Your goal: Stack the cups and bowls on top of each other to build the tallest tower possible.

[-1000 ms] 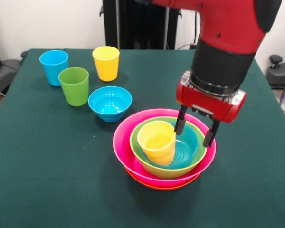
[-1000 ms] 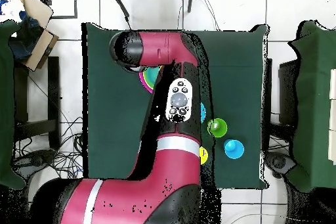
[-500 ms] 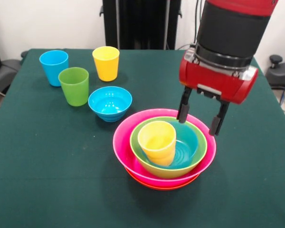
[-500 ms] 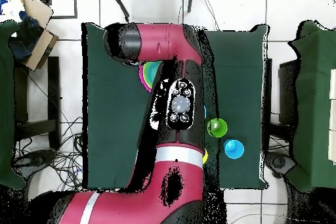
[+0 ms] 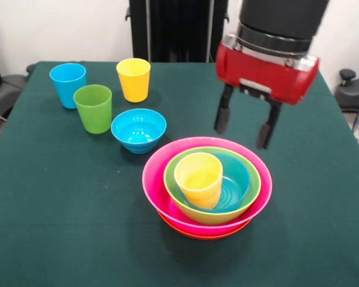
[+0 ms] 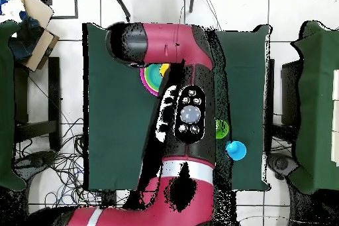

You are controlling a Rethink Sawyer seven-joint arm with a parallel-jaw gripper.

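The gripper point(image 5: 244, 127) is held spread and empty above the table, clear of everything. Just below it the tower point(image 5: 207, 186) is nested for a wide footing: an orange bowl point(image 5: 194, 233) under the pink bowl point(image 5: 161, 191), then the lime green bowl point(image 5: 212, 214) and a blue bowl point(image 5: 239, 182), with the squat yellow-orange cup point(image 5: 198, 178) leaning inside. Well off to one side, further parts are kept within reach: another blue bowl point(image 5: 139, 129), the green cup point(image 5: 94, 108), the light blue cup point(image 5: 67, 84) and the yellow cup point(image 5: 133, 79).
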